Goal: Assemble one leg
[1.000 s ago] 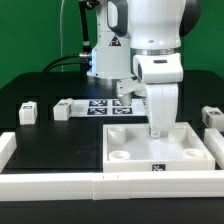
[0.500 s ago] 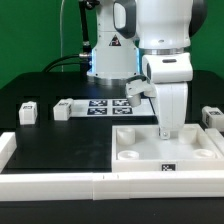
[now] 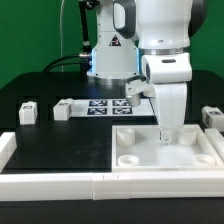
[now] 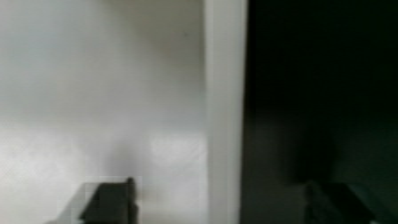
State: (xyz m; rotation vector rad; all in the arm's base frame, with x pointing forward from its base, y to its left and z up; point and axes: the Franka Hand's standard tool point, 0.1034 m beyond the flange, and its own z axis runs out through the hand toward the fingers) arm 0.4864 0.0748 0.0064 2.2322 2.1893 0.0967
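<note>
The large white square panel [image 3: 140,148] with round corner recesses lies at the front right of the table. My gripper [image 3: 168,137] points straight down at the panel's far edge. In the wrist view the gripper [image 4: 217,200] has its jaws wide apart, with the panel's bright edge [image 4: 224,100] running between them. One fingertip [image 4: 103,200] is over the white panel and the other is over the dark table. Three small white legs lie loose on the black table: two at the exterior view's left [image 3: 28,112] [image 3: 62,109] and one at its right [image 3: 212,117].
The marker board [image 3: 108,106] lies flat behind the panel, near the robot base. A low white wall [image 3: 60,186] borders the table's front and both sides. A black cable runs at the back left.
The gripper and the white panel have shifted together toward the exterior view's right. The tag on the panel's front edge no longer shows. The loose legs have not moved.
</note>
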